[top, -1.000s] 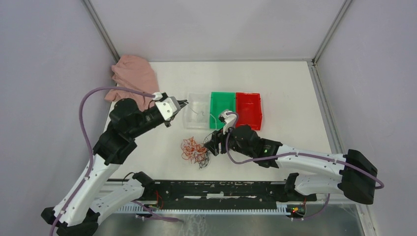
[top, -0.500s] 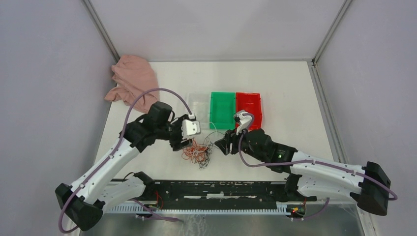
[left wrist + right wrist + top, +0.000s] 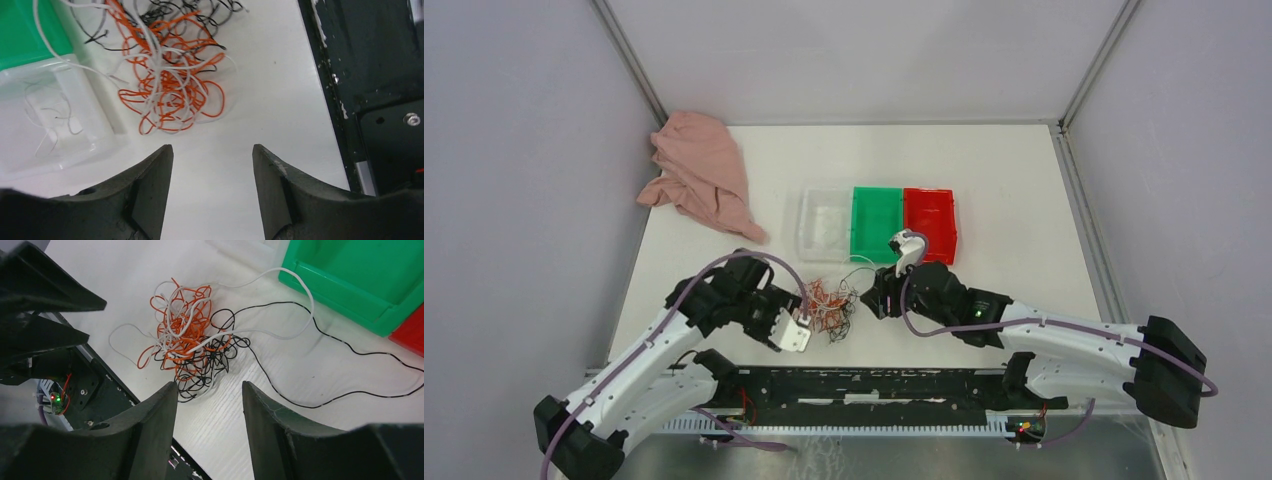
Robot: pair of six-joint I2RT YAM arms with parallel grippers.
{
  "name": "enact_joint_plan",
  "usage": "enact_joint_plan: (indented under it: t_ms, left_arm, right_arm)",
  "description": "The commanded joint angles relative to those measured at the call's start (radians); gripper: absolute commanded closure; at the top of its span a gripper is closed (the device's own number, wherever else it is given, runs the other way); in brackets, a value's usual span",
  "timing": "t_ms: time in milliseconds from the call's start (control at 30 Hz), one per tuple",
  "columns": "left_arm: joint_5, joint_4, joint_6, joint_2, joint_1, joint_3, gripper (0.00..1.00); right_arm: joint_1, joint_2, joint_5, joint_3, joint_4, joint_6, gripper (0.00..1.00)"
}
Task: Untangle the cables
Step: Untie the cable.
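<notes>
The cables (image 3: 829, 305) are a small wad of thin orange, black and whitish wires on the white table in front of the bins. My left gripper (image 3: 212, 150) is open and empty just short of the wad's left side. My right gripper (image 3: 210, 385) is also open and empty, close to the right of the tangle (image 3: 190, 345). One black strand (image 3: 350, 350) trails away to the right. A white strand (image 3: 300, 290) loops toward the green bin (image 3: 350, 280). In the top view, the left gripper (image 3: 809, 315) and right gripper (image 3: 869, 300) flank the wad.
A clear bin (image 3: 807, 222), a green bin (image 3: 876, 190) and a red bin (image 3: 929, 192) stand in a row behind the wad. The clear bin (image 3: 90, 115) holds a thin whitish wire. A pink cloth (image 3: 696, 172) lies at the back left. The black rail (image 3: 874, 385) lines the near edge.
My left arm swung from over the clear bin down to the left side of the wad, and its gripper went from shut to open. The right gripper shifted slightly and narrowed a little.
</notes>
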Motion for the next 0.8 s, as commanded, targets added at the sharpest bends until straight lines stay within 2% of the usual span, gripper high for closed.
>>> enact_joint_plan:
  t_ms: [0, 100, 200, 333, 633, 767]
  left_arm:
    - [-0.025, 0.086, 0.307, -0.13, -0.002, -0.132, 0.37]
    - [-0.011, 0.177, 0.408, -0.203, -0.003, -0.212, 0.41]
    - [0.02, 0.191, 0.48, -0.216, -0.003, -0.243, 0.43]
    - [0.053, 0.277, 0.51, -0.249, -0.002, -0.292, 0.46]
    - [0.102, 0.276, 0.59, -0.221, -0.004, -0.32, 0.5]
    - [0.136, 0.279, 0.59, -0.199, -0.005, -0.319, 0.57]
  right_arm:
    - [-0.005, 0.001, -0.009, 0.061, 0.03, 0.009, 0.44]
    - [-0.007, -0.001, -0.01, 0.061, 0.037, 0.017, 0.44]
    - [-0.008, -0.003, -0.01, 0.056, 0.042, 0.021, 0.44]
    - [-0.009, -0.001, -0.016, 0.048, 0.045, 0.026, 0.44]
    - [-0.013, 0.006, -0.031, 0.04, 0.058, 0.034, 0.45]
    - [-0.016, 0.012, -0.037, 0.035, 0.069, 0.039, 0.45]
